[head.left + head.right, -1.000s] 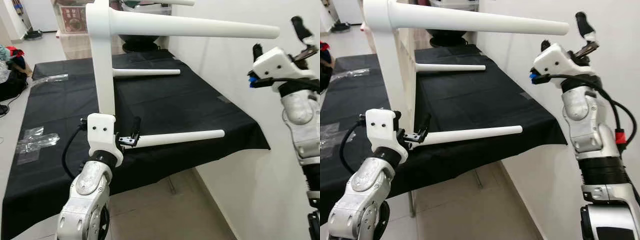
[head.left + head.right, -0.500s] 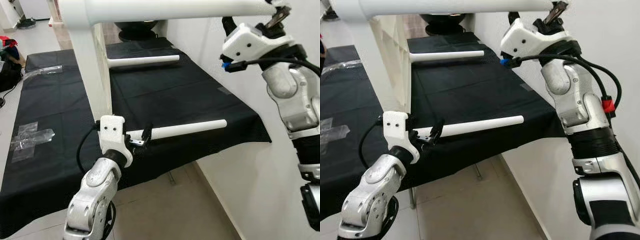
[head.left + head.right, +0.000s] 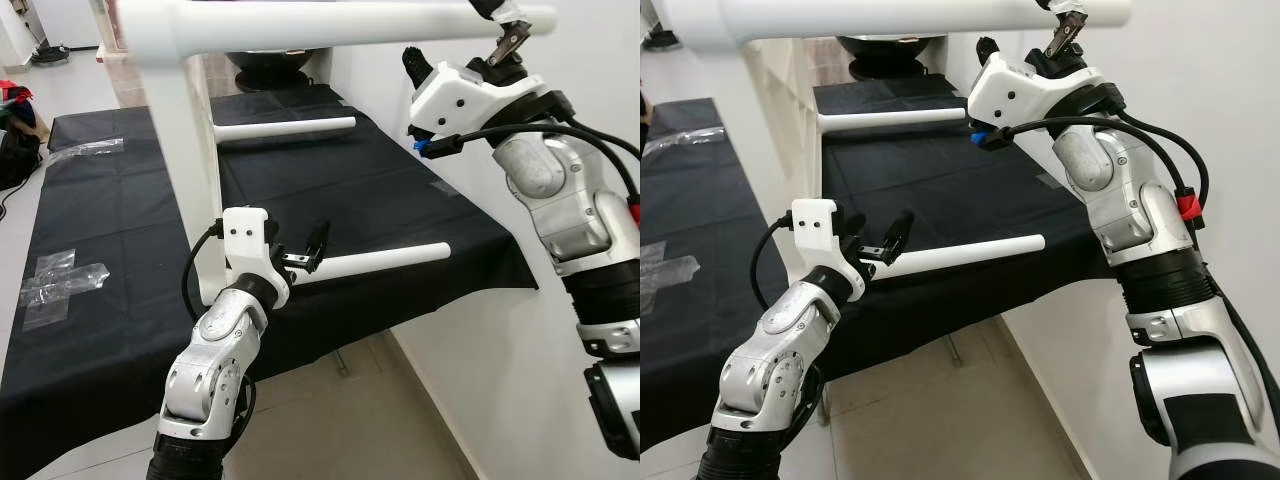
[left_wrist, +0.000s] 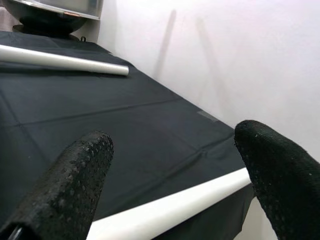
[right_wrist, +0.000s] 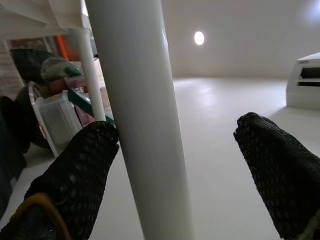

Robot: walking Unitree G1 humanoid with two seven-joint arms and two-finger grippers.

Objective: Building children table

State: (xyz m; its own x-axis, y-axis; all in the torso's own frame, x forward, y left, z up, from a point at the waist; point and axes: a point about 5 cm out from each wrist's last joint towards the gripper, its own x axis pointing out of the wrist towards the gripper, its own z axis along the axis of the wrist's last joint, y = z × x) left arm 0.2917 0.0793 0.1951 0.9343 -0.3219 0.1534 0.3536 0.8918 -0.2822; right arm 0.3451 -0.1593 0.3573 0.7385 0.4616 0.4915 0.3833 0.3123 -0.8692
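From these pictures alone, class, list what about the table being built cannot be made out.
- Tabletop: cut off by the eye views' top edge.
- Lower leg: its joint is hidden behind the left gripper.
- Upper leg: whether the right gripper is gripping it; one finger touches, one stands apart.

A white table leg (image 5: 142, 120) runs top to bottom left of centre, between the right gripper (image 5: 175, 175)'s spread black fingers (image 5: 70, 185). One finger touches the leg; the other stands well apart. Clutter sits at left.
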